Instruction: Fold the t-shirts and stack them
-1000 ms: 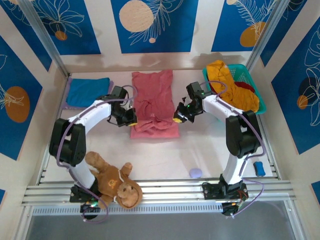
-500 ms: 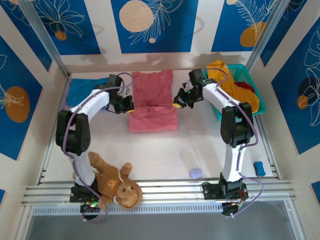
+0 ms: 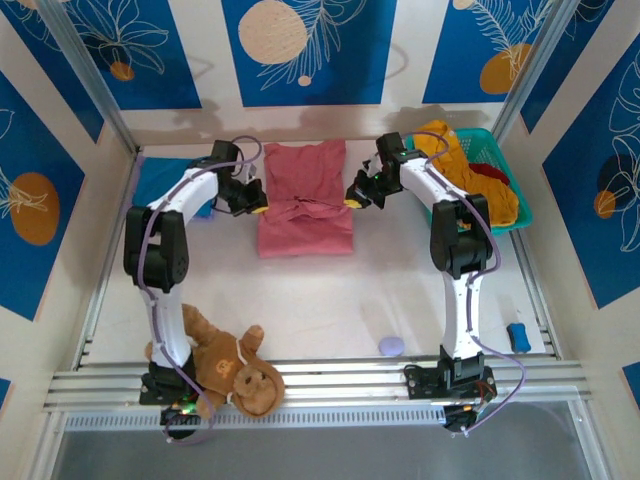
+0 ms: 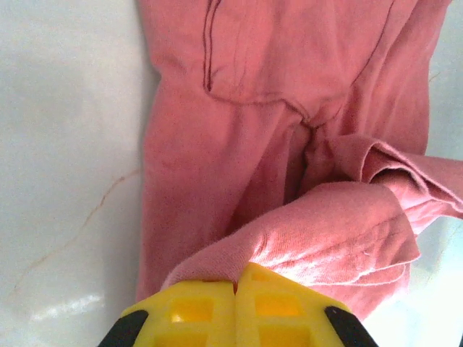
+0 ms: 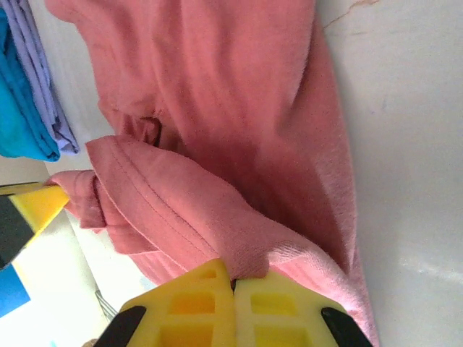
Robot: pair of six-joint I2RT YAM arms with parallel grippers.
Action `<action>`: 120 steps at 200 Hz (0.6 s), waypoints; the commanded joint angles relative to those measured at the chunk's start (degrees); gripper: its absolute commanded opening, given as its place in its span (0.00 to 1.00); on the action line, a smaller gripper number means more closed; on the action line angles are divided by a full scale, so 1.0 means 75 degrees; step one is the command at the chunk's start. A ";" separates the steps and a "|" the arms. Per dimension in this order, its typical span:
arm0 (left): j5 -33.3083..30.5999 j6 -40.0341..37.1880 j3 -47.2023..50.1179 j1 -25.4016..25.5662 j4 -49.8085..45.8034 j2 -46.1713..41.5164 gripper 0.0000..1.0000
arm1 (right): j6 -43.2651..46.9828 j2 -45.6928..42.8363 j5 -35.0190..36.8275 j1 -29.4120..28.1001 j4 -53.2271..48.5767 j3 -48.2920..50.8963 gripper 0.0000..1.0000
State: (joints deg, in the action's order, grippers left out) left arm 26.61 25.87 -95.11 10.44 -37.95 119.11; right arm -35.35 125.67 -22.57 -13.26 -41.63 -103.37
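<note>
left claw, right claw | each clenched on pink t-shirt edge | cloth spans between

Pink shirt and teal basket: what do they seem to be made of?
Pink shirt: soft knit cloth, probably cotton jersey, with a matte finish. The left wrist view shows a fine knit texture, stitched seams and limp folds. Teal basket: likely rigid moulded plastic, judging by its even colour and open mesh wall, though it is too small to be sure.

A robot lab cell — aluminium rails, blue panels.
</note>
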 commanded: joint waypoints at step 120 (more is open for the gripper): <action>0.0501 0.0458 0.0352 -0.0392 0.0217 -0.0534 0.45 | 0.0555 -0.0530 -0.0711 0.0281 -0.0098 0.0127 0.47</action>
State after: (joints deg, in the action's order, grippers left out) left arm 29.63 29.52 -95.07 6.81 -35.35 117.86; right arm -31.57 124.14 -25.58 -10.85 -41.93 -104.36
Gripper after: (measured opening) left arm 0.446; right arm 0.464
